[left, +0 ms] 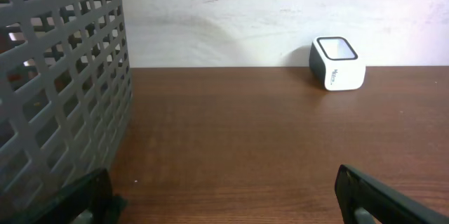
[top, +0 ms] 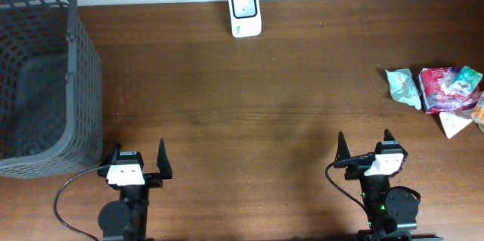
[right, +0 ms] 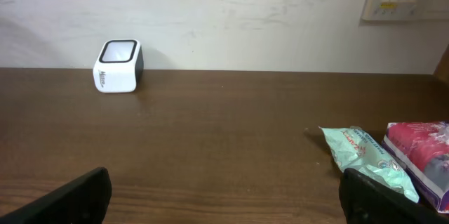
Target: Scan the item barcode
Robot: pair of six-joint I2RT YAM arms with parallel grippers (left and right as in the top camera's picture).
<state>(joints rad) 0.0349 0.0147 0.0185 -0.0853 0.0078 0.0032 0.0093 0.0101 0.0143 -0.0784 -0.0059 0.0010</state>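
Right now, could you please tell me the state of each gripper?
The left gripper is open, holding nothing.
The right gripper is open, holding nothing.

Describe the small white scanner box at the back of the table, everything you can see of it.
The scanner is a small, boxy unit with rounded corners, apparently white plastic, with a black panel on one side. Its top holds a pale window ringed in black, facing up. Small grey lettering marks a white side, too small to read. It stands alone at the far edge of the brown wooden table, close to the wall, touching only the tabletop.
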